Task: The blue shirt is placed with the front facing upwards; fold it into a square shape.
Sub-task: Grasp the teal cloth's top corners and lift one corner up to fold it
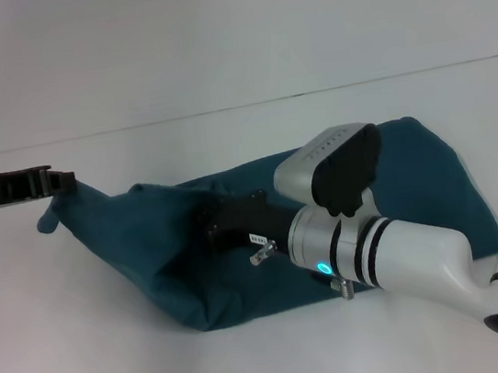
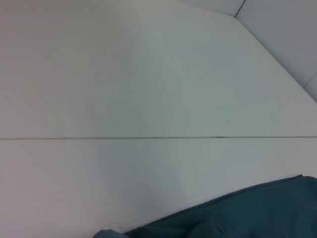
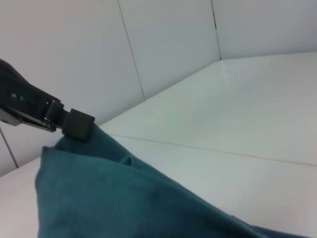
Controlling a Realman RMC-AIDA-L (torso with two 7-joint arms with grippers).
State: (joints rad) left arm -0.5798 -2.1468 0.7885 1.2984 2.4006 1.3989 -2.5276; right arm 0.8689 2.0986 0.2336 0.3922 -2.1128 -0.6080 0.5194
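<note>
- The shirt (image 1: 193,250) lies bunched on the white surface (image 1: 213,62), nearer the front edge than the back. Its long axis runs side to side, from a raised corner on my left to a broad flat part on my right. No lettering shows, only plain teal.
- My left hand (image 1: 61,181) is pinching that left corner and holds it lifted off the surface, so the cloth slopes down from it towards the middle.
- My right hand (image 1: 221,220) is low over the middle of the shirt, reaching in from the front right. I cannot tell whether it is spread or pressed together; its tips are dark against dark folds.
- The next move, I judge, turns on this: the free length of cloth lies to the right of the left hand, so the lifted corner must be carried along the long axis, over the right hand.
- The right wrist view shows the left hand's tip clamped on the fabric peak, which is plainer there than in the head view. The left wrist view shows only bare surface and a strip of shirt, no fingers.
</note>
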